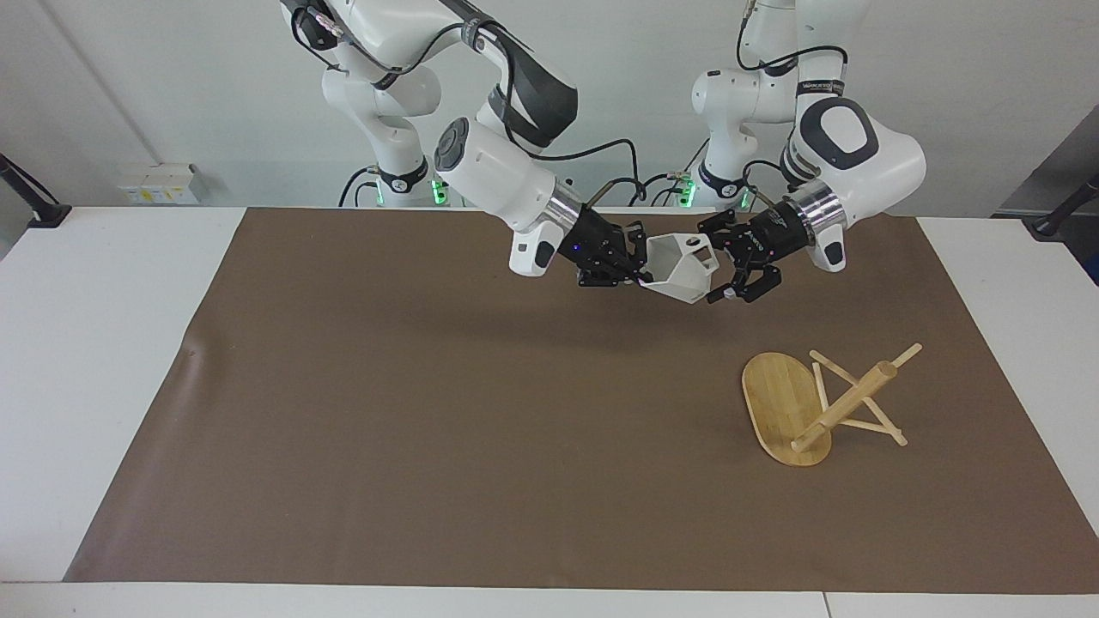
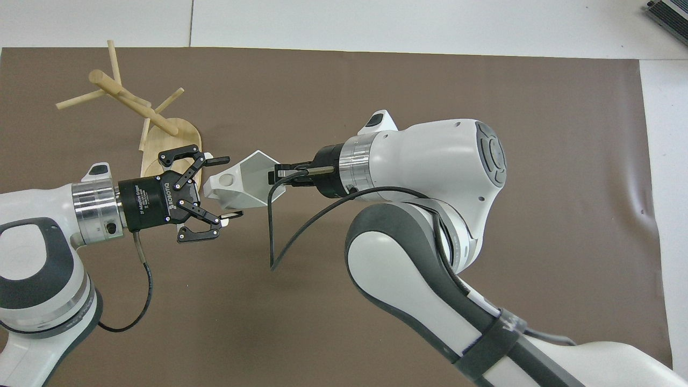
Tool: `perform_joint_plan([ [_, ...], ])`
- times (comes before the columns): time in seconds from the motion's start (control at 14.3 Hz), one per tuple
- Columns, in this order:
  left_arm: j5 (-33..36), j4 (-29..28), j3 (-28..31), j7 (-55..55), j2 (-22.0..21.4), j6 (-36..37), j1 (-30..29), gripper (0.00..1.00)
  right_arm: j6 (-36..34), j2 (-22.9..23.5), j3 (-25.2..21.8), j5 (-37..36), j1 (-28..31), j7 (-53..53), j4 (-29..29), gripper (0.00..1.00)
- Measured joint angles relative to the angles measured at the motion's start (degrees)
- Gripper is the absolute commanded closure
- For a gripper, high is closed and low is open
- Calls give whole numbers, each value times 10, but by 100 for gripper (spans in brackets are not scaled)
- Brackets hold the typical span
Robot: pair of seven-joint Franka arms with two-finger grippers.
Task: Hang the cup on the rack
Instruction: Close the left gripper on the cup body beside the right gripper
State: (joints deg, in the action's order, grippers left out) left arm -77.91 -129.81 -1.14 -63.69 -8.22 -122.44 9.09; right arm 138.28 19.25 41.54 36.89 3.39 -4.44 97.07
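You have one cup [image 1: 681, 268]: matte white, faceted, with a blocky handle pierced by a round hole. It hangs in the air over the mat [image 1: 429, 412] near the table's robot-side edge. Your right gripper [image 1: 631, 268] is clamped on its rim. Your left gripper [image 1: 719, 268], fingers spread wide, brackets the handle end. One bamboo rack [image 1: 803, 403] stands upright toward the left arm's end.

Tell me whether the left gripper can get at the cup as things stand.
Probably yes. The left gripper is open, its fingers either side of the handle end of the cup, which the right gripper holds in the air by the rim. Nothing lies between them.
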Motion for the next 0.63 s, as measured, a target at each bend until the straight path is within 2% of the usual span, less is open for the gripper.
perform_joint_plan([
  [0.35, 0, -8, 1, 1, 0, 0, 1, 0, -9, 0, 0, 0, 0, 0, -4, 100],
  [0.42, 0, -9, 2, 1, 0, 0, 1, 13, -10, 0, 0, 0, 0, 0, -4, 100],
  [0.56, 0, -10, 2, 1, 0, 0, 1, 65, -10, 0, 0, 0, 0, 0, -4, 100],
  [0.63, 0, -11, 3, 1, 0, 2, 1, 83, -8, 0, -1, -1, 0, 0, -5, 100],
])
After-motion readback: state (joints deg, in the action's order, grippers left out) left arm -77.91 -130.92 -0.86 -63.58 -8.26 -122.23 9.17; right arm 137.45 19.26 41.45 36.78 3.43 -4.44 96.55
